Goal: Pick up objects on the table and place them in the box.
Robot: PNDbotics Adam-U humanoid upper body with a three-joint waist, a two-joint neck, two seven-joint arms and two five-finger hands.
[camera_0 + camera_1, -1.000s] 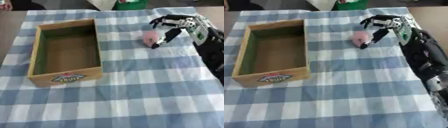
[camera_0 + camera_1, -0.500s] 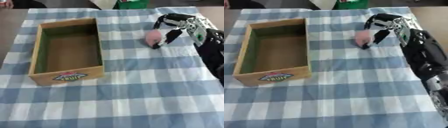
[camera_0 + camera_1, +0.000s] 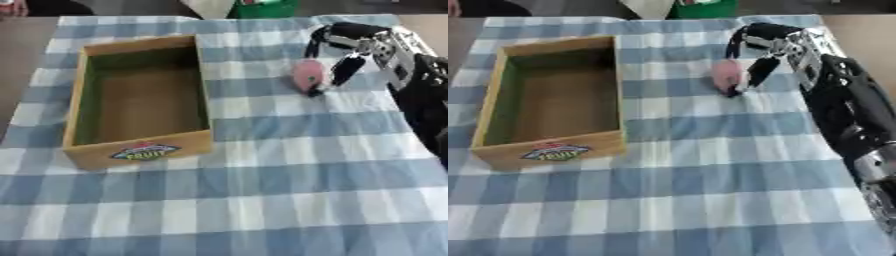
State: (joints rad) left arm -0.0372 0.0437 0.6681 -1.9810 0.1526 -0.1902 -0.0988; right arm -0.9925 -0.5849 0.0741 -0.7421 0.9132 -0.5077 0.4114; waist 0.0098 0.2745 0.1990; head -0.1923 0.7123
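The right hand (image 3: pixel 765 47) is mostly black, with slim dark fingers (image 3: pixel 759 68) and silver-white plates across its back and knuckles. Behind it the forearm (image 3: pixel 846 107) is a thick, glossy black shell that widens toward the elbow, where a silver, rounded joint (image 3: pixel 877 165) shows near the view's edge

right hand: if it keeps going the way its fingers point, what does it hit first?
Most likely the pink object. The right hand reaches in from the right, fingers curved down and leftward beside it, one fingertip at its base. Contact can't be confirmed. Beyond lies checkered cloth, then the box.
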